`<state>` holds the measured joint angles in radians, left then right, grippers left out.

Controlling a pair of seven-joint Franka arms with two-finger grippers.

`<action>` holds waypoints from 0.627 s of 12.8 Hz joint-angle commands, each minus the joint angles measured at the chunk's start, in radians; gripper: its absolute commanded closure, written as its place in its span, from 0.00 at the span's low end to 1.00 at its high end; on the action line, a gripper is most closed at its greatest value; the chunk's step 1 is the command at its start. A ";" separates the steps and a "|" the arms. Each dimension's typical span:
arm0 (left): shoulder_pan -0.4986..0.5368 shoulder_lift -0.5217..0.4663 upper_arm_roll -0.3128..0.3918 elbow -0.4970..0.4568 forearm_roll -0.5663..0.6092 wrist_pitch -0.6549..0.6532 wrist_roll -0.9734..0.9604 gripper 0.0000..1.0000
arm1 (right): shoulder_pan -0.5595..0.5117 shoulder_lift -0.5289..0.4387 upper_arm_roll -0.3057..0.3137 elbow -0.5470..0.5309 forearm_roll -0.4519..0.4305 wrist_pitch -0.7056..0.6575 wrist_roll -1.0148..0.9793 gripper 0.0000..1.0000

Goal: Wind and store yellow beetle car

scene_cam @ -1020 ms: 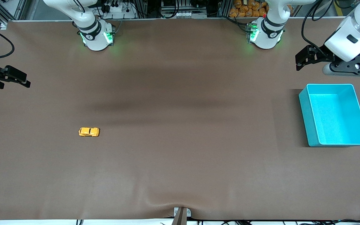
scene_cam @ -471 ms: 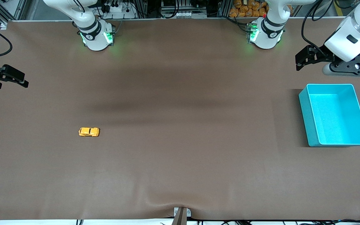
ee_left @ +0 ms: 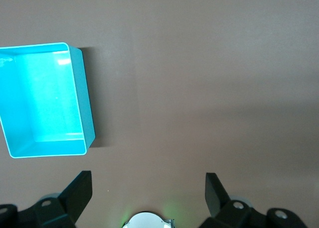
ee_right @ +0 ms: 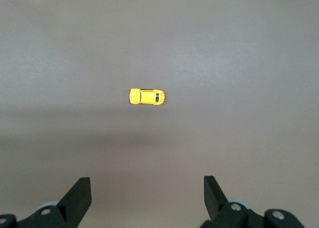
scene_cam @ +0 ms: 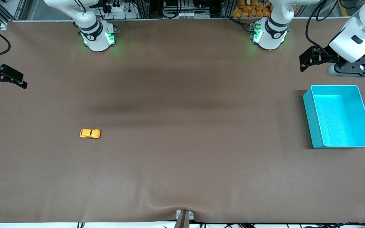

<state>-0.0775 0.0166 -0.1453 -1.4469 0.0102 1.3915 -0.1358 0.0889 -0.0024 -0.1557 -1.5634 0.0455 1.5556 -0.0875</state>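
Only the right gripper [scene_cam: 6, 79] has shifted since the earlier frames — it has drawn slightly outward at the right arm's end of the table, while car, bin and left arm are unchanged.

Right gripper: raised over bare table at that end, fingers spread apart, holding nothing. Its wrist view shows the yellow beetle car [ee_right: 147, 96] ahead of the open fingers, well apart from them.

Left gripper [scene_cam: 310, 59]: waiting over the table at the left arm's end, high up and beyond the bin's farther rim, fingers likewise apart and empty.

Yellow beetle car [scene_cam: 90, 133]: standing on its wheels on the brown table [scene_cam: 182, 158], toward the right arm's end, nearer the front camera than both robot bases. Nothing touches it.

Turquoise bin [scene_cam: 310, 117]: at the left arm's end, well apart from the car — upright, open-topped, and empty in both the front and left wrist views.

Assessment: the task appears to be at its opening step, the approach; neither winding nor storing has begun. The next move probably calls for the right gripper to travel over the car, descend and close across its narrow body — a small, rounded target that would need careful centring.
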 commanded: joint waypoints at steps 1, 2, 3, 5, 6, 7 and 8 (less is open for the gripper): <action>0.005 0.000 -0.002 0.002 -0.013 0.008 -0.001 0.00 | 0.003 0.019 0.001 0.028 -0.006 -0.009 0.002 0.00; 0.005 0.000 -0.002 0.000 -0.013 0.008 -0.001 0.00 | 0.003 0.022 0.001 0.028 -0.004 -0.009 0.000 0.00; 0.005 0.002 -0.002 0.000 -0.013 0.008 -0.001 0.00 | 0.006 0.025 0.002 0.028 -0.001 -0.009 0.000 0.00; 0.007 0.000 -0.002 0.000 -0.013 0.008 -0.001 0.00 | 0.015 0.027 0.004 0.028 0.004 -0.009 0.002 0.00; 0.007 0.000 -0.002 0.000 -0.013 0.008 -0.001 0.00 | 0.031 0.028 0.004 0.028 0.004 -0.009 0.002 0.00; 0.007 0.000 -0.002 0.000 -0.013 0.008 -0.001 0.00 | 0.040 0.036 0.004 0.028 0.001 0.000 0.003 0.00; 0.007 0.000 -0.002 0.000 -0.013 0.008 -0.001 0.00 | 0.040 0.036 0.004 0.028 -0.001 0.012 0.002 0.00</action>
<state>-0.0771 0.0168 -0.1451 -1.4478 0.0102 1.3915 -0.1358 0.1169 0.0141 -0.1494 -1.5631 0.0470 1.5611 -0.0880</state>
